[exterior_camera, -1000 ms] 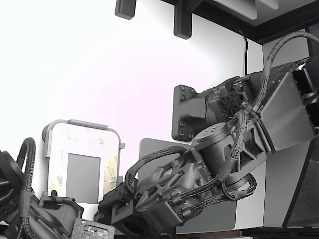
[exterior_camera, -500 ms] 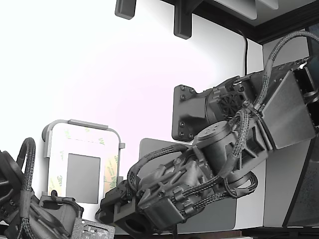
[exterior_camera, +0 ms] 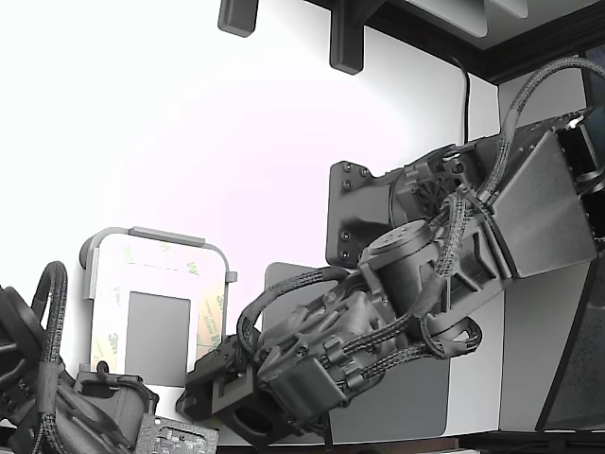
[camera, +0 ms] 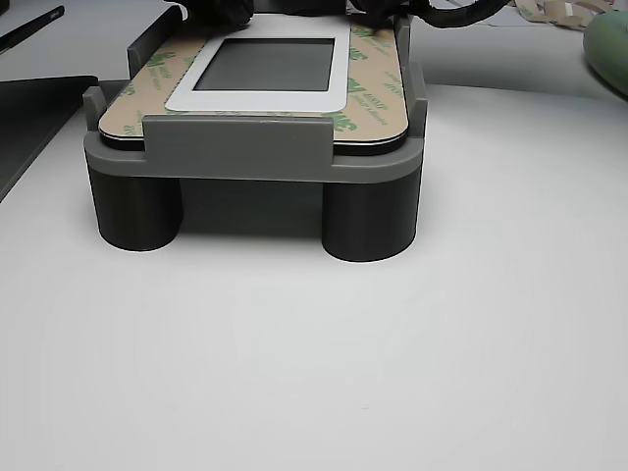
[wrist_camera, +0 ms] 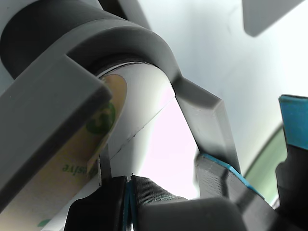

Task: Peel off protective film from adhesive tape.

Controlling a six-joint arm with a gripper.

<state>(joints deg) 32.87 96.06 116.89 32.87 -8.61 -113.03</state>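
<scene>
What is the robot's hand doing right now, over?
Gripper pads pressed together at the protective film's corner; a pinch cannot be confirmed. Film lies flat around the plate in the grey holder. Nothing seen in the way.

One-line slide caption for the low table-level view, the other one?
White plate with grey centre sits in a grey fixture, tan green-printed protective film still covering its edges.

A plate (camera: pixel 257 96) lies in a holder (camera: pixel 253 157) that stands on the bench (camera: pixel 314 363), near the bench's edge on the exterior view's left. Film (camera: pixel 378 88) runs along the plate's sides. A mat (exterior_camera: pixel 397 416) lies on the bench to the exterior view's right of the holder. The gripper (exterior_camera: pixel 203 388) sits at the holder's near corner, between holder and mat.
</scene>
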